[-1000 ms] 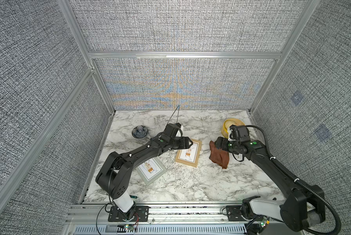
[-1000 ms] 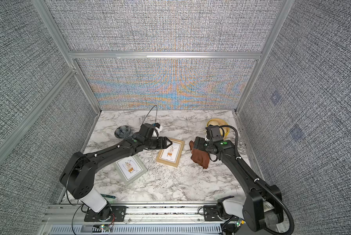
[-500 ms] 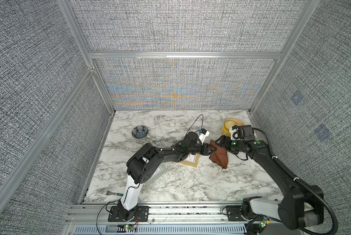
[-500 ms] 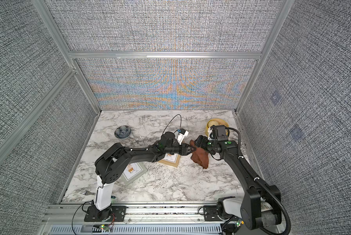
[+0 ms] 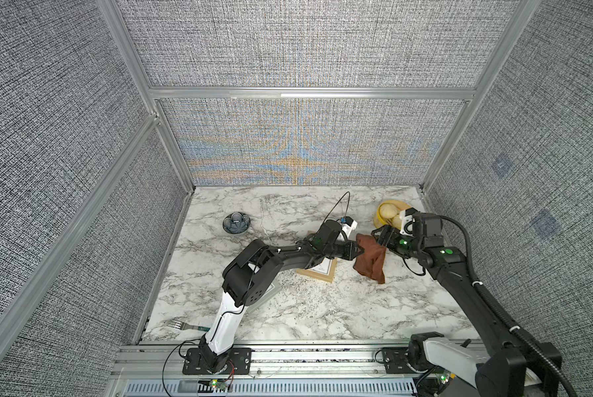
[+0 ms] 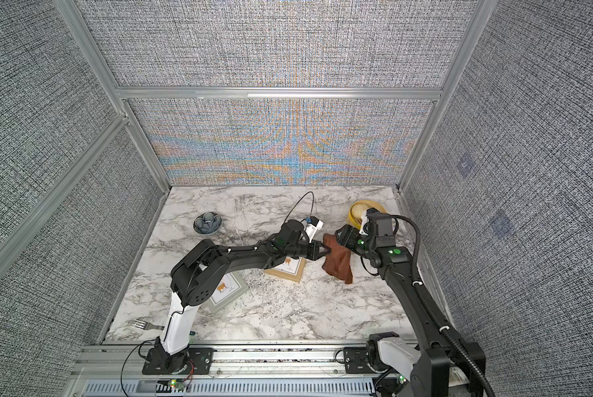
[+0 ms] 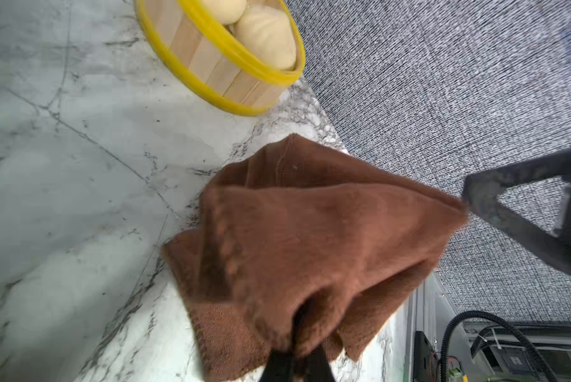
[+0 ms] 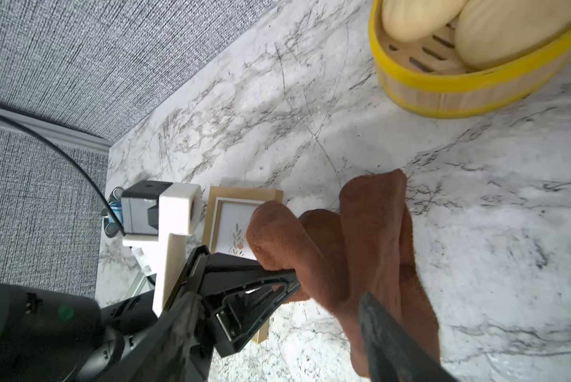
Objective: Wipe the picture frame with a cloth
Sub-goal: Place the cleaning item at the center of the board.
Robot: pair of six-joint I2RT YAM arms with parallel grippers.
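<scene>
The reddish-brown cloth (image 5: 370, 257) (image 6: 339, 258) hangs bunched right of the gold-edged picture frame (image 5: 317, 272) (image 8: 244, 195), its lower end on the marble. My left gripper (image 5: 356, 248) (image 7: 294, 344) reaches over that frame and is shut on a fold of the cloth (image 7: 310, 231) at its upper left. My right gripper (image 5: 381, 238) stands at the cloth's upper right with jaws wide apart. One finger (image 8: 390, 334) lies against the cloth (image 8: 376, 238), and the left gripper's tip (image 8: 294, 282) sits to the left of them.
A second, grey picture frame (image 6: 227, 293) lies partly under the left arm. A yellow-rimmed steamer basket (image 5: 379, 217) with buns stands at the back right beside the wall. A dark bowl (image 5: 236, 222) sits back left, and a fork (image 5: 181, 324) lies at the front left edge.
My left arm swung right from over the gold frame to the cloth, and its jaws closed on a fold. The right gripper stayed by the cloth, its jaws narrowing slightly.
</scene>
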